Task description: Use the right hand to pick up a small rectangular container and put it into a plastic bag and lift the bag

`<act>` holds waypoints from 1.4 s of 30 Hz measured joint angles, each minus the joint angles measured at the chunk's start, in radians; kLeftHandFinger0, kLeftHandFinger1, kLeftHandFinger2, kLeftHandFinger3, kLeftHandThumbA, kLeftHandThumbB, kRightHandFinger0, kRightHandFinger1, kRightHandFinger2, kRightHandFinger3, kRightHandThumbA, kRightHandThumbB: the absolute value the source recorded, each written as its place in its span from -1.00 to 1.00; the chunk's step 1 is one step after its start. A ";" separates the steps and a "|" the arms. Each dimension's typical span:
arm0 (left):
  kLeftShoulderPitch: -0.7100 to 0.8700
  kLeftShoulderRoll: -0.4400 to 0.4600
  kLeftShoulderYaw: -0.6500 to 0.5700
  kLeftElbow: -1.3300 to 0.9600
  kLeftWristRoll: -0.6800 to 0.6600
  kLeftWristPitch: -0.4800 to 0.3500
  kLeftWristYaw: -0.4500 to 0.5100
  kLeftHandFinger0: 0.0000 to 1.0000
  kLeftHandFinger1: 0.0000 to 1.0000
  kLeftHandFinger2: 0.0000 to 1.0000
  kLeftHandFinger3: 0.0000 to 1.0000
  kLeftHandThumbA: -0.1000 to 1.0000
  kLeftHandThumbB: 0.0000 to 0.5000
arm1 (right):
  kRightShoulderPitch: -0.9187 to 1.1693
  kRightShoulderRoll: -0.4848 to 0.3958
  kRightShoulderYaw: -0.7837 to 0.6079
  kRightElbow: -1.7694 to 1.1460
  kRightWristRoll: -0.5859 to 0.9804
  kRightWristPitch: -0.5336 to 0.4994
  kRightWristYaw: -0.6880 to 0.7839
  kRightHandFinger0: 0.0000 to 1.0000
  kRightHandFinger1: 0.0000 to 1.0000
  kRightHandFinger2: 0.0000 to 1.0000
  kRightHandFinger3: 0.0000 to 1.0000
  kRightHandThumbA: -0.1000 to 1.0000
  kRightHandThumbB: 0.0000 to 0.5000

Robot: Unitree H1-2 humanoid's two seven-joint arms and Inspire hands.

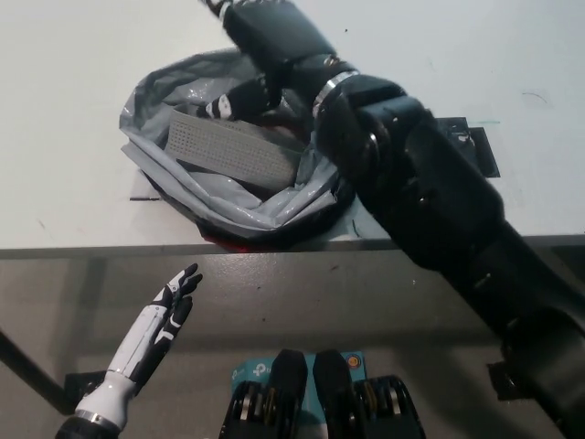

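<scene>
Container (pixel 233 152): a grey box with tiny dots on top, seen lying flat inside the bag.
Bag (pixel 151 105): grey and shiny, wide open, laid on the white desk (pixel 64 55) near its front edge, at about 10 o'clock in the view.
Right hand (pixel 260 41): black, seen at 12 o'clock, over the back rim of the bag. Nothing is held by its fingers (pixel 219 108). They are open and point level, to the back left, past the bag's back rim.
Left hand (pixel 155 334): white, held at 7 o'clock, below the desk edge. Its fingers are spread out and nothing is held.
Black patch (pixel 475 151): seen on the desk at 3 o'clock, partly hidden by the arm.
</scene>
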 measured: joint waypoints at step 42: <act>0.001 0.000 0.000 0.000 0.006 0.001 0.000 1.00 1.00 1.00 1.00 1.00 1.00 | 0.131 -0.055 -0.064 0.186 -0.013 0.095 0.017 1.00 1.00 1.00 1.00 0.92 0.98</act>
